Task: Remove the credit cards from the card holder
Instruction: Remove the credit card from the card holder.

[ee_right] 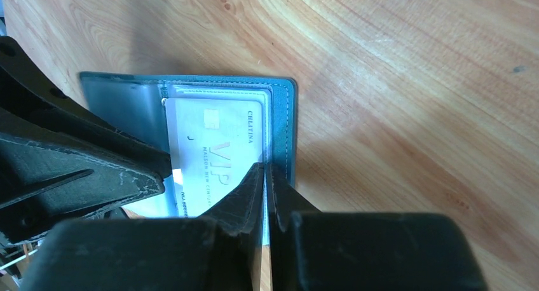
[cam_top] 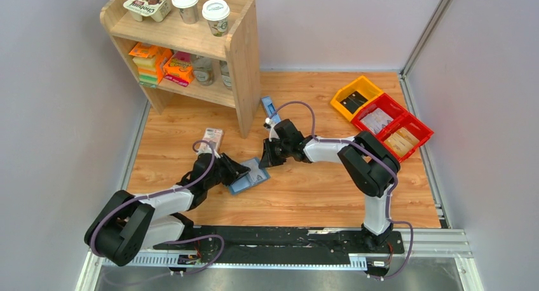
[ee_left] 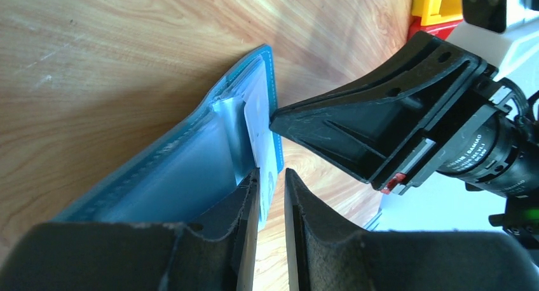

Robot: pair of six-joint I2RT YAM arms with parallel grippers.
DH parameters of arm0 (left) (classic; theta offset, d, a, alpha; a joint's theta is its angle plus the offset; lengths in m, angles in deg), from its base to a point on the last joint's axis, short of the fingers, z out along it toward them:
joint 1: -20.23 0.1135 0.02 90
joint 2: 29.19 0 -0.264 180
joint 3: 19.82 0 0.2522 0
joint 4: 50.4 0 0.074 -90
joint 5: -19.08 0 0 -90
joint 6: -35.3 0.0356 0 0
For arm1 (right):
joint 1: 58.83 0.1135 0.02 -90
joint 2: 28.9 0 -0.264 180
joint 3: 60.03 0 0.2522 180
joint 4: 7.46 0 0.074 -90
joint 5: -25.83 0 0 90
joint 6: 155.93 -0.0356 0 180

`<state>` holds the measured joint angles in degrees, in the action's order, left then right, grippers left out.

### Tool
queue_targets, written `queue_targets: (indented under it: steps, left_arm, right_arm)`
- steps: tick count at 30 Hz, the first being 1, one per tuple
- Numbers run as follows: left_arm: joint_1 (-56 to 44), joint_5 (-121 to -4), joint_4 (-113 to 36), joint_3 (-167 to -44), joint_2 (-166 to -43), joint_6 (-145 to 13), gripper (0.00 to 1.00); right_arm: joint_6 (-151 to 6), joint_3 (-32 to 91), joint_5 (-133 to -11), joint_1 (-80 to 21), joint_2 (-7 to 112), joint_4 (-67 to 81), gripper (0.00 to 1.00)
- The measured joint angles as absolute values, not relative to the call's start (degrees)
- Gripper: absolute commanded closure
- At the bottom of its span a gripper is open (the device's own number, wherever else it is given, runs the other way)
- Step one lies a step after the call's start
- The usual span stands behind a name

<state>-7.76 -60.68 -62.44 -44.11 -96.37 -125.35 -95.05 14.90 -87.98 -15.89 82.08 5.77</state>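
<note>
The teal-blue card holder (cam_top: pixel 253 176) lies open on the wooden table between both arms. In the right wrist view it (ee_right: pixel 283 113) holds a white VIP credit card (ee_right: pixel 216 132), which sticks partway out of the pocket. My right gripper (ee_right: pixel 267 171) is shut on the card's right edge; in the top view it (cam_top: pixel 266 160) sits at the holder's far end. My left gripper (ee_left: pixel 272 176) has its jaws narrowly apart. One finger (ee_left: pixel 235 208) presses on the holder's pale inner panel (ee_left: pixel 184 164), and the card's edge (ee_left: pixel 262 135) lies in the gap. In the top view it (cam_top: pixel 240 170) is on the holder's left side.
A wooden shelf (cam_top: pixel 245 49) with cups and packs stands at the back left. A narrow blue-and-white box (cam_top: pixel 269 107) lies beside it. A pink-and-white pack (cam_top: pixel 211 138) lies just behind the left gripper. Yellow (cam_top: pixel 356 94) and red bins (cam_top: pixel 394 122) sit at the back right.
</note>
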Motion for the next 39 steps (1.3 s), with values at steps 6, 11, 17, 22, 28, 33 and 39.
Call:
queue_targets:
  steps: [6, 11, 17, 22, 28, 33, 39]
  left_arm:
    - [-7.8, -60.6, -64.7, -44.1, -97.6, -125.3, 0.72]
    - [-7.4, -60.5, -65.8, -44.1, -101.2, -125.3, 0.72]
    - [-7.4, -60.0, -68.8, -44.1, -104.8, -125.3, 0.72]
    - [-7.4, -59.5, -71.6, -44.1, -107.4, -125.6, 0.84]
    - [-7.4, -59.4, -72.9, -43.6, -108.0, -126.4, 1.0]
    - [-7.5, -59.9, -69.5, -43.3, -103.4, -126.4, 1.0]
    - [-7.8, -61.4, -57.4, -45.3, -96.8, -125.7, 1.0]
  right_arm:
    - [-95.2, 14.8, -88.4, -16.0, 82.4, 5.1, 0.93]
    - [-95.3, 14.8, -88.6, -16.2, 82.4, 5.1, 0.93]
    - [-95.4, 14.7, -88.8, -16.6, 82.4, 4.0, 0.93]
    - [-95.7, 14.5, -88.7, -16.8, 82.4, 3.1, 0.93]
    - [-96.0, 14.5, -88.2, -17.2, 82.7, 2.3, 0.94]
    - [-96.6, 14.5, -88.3, -17.2, 83.2, 1.6, 0.95]
    - [-98.1, 14.3, -88.8, -16.8, 83.6, 1.0, 0.95]
